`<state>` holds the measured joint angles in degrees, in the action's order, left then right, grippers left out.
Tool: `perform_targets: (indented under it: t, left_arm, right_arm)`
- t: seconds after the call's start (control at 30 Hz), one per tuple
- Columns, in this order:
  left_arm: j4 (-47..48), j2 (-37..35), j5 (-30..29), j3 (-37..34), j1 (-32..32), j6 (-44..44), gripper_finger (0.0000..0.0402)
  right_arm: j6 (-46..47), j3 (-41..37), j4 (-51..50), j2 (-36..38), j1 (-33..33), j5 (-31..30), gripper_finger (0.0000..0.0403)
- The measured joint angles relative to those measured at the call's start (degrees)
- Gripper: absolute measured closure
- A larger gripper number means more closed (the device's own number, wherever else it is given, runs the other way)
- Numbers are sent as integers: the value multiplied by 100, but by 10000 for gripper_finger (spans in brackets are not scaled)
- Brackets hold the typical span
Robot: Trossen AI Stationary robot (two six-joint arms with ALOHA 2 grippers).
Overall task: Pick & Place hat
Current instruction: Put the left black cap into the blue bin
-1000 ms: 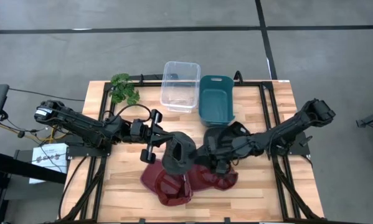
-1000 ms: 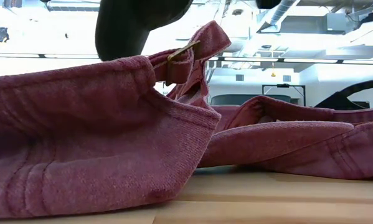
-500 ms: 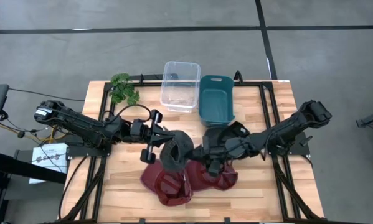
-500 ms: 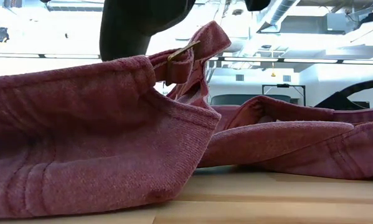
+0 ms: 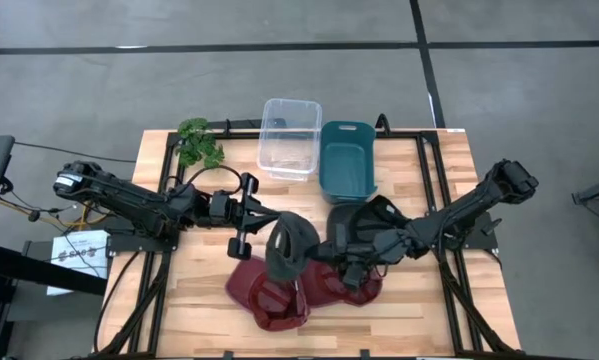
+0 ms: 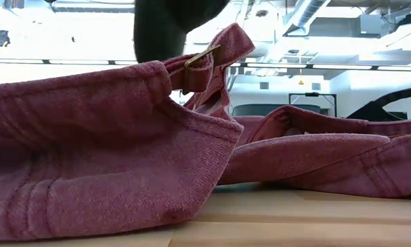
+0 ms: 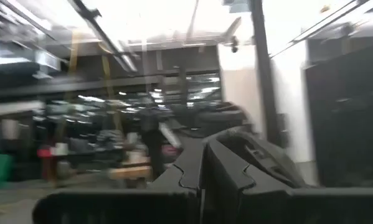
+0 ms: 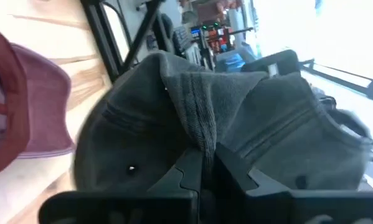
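In the high view, the wooden table fills the middle of the frame; 2 maroon hats lie at its lower centre, one maroon hat toward the lower left of the pair and a second maroon hat just to its right, the 2 touching or overlapping. In the low view the nearer maroon hat fills the left half of the frame, its brass buckle raised at the upper centre, and the other maroon hat lies behind it to the right.

A dark grey hat hangs at the centre of the high view, above the maroon pair; its dark shape also dips into the top of the low view. The right gripper sits just right of this hat; in the right wrist view its jaws are closed on a fold of the dark grey hat, the cloth bunched between the fingers.

The left gripper reaches in from the left of the high view, close to the hat's upper left edge; in the left wrist view its fingers stand together, closed, with nothing visible between them.

At the upper centre of the high view stand a clear plastic bin and, touching its right side, a teal bin; a green plant sprig lies at the table's upper left.
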<state>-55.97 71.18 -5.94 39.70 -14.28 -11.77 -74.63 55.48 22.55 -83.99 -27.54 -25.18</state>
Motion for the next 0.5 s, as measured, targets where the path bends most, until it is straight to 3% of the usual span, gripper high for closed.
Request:
perform_targets:
  t: [0.13,0.5]
  left_arm:
    - [203,2,-410,0,69,-363,347]
    - [1756,5,-574,1,372,-579,268]
  right_arm:
    - [49,-2,-28,175,-45,-95,389]
    - [109,-4,-129,460,71,-234,389]
